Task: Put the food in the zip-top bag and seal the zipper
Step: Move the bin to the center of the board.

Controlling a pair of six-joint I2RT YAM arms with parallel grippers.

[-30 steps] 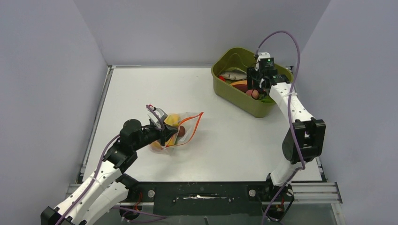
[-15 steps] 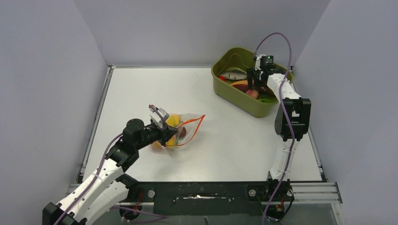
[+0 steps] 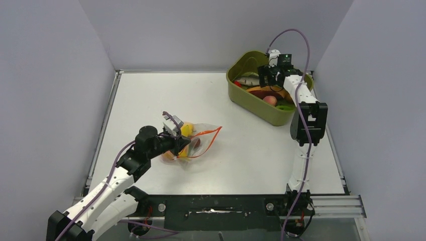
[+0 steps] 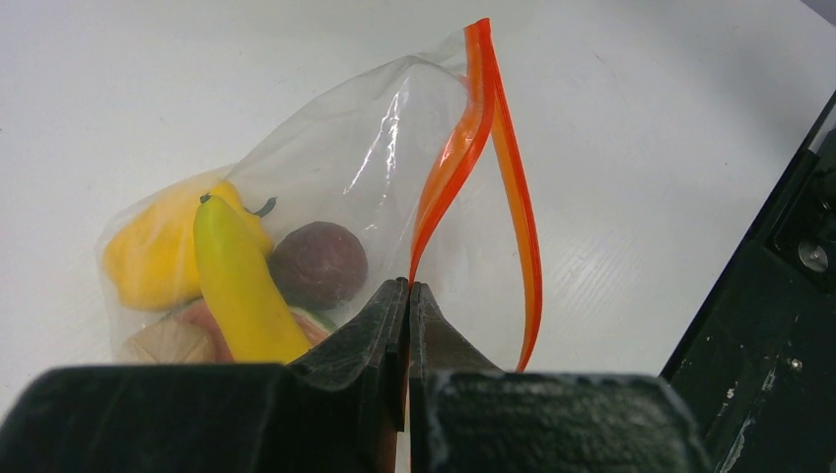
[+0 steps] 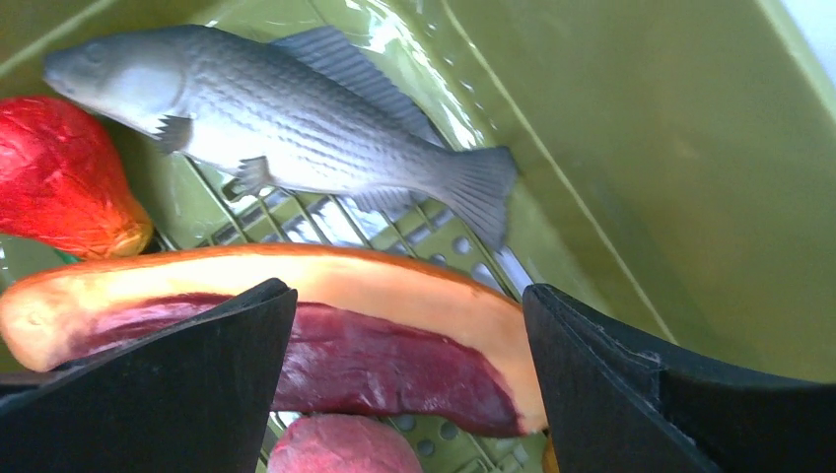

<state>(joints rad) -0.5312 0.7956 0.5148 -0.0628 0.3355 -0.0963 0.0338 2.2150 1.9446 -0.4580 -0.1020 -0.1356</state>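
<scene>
**A:** L arm, status?

**B:** The left gripper (image 4: 407,291) is pinching one lip of the zip-top bag (image 4: 365,168) right at the zipper (image 4: 471,148), jaws pressed tight. My judgement: it's holding the mouth lifted & open so more food can drop in. The arm is reaching low over the table (image 3: 150,95), wrist pointing into the bag.

**A:** Bag location, contents?

**B:** It's lying centre-left on the table, well apart from the tub (image 3: 261,113). The banana (image 4: 237,286), yellow pepper (image 4: 148,256) & dark purple piece (image 4: 317,264) are sitting inside. There's a pinkish item beneath them, can't ID.

**A:** R arm?

**B:** The right gripper (image 5: 406,296) is hanging inside the tub at the far right, jaws spread wide, gripping nothing. Elbow is up, wrist tipping downward. A red-fleshed slice (image 5: 394,360) is lying directly below the jaws, with a fish (image 5: 276,108) beyond. Prob. it's lining up the next pick.
</scene>
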